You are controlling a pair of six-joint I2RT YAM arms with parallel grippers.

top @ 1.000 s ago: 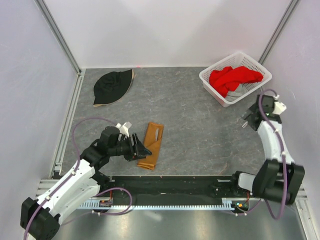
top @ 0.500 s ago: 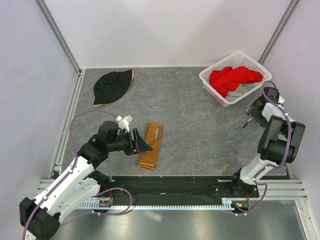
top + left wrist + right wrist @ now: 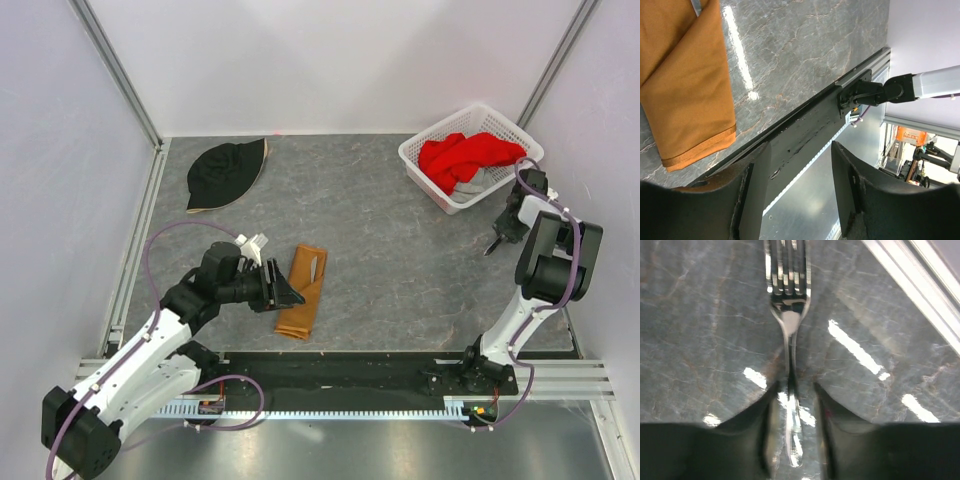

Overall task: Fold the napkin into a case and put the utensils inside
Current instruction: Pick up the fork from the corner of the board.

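Observation:
The napkin lies folded as a narrow orange-brown case point(image 3: 303, 291) on the grey table, and a thin grey knife-like piece point(image 3: 313, 267) shows at its upper end. My left gripper point(image 3: 284, 291) hovers at the case's left edge, open and empty. In the left wrist view the case point(image 3: 685, 90) fills the upper left, above the left gripper point(image 3: 800, 150). The silver fork point(image 3: 788, 300) lies flat at the far right of the table. My right gripper point(image 3: 794, 388) straddles its handle, with a narrow gap on each side. In the top view that gripper point(image 3: 497, 238) is just below the basket.
A white basket point(image 3: 420, 160) holding a red cloth point(image 3: 465, 158) stands at the back right, close to the right arm. A black hat point(image 3: 225, 172) lies at the back left. The black rail point(image 3: 805, 130) runs along the near table edge. An aluminium frame point(image 3: 920, 285) borders the table beside the fork.
The right arm has drawn its elbow up and brought its wrist down over the fork. Its jaws have narrowed around the handle. The left arm has barely shifted.

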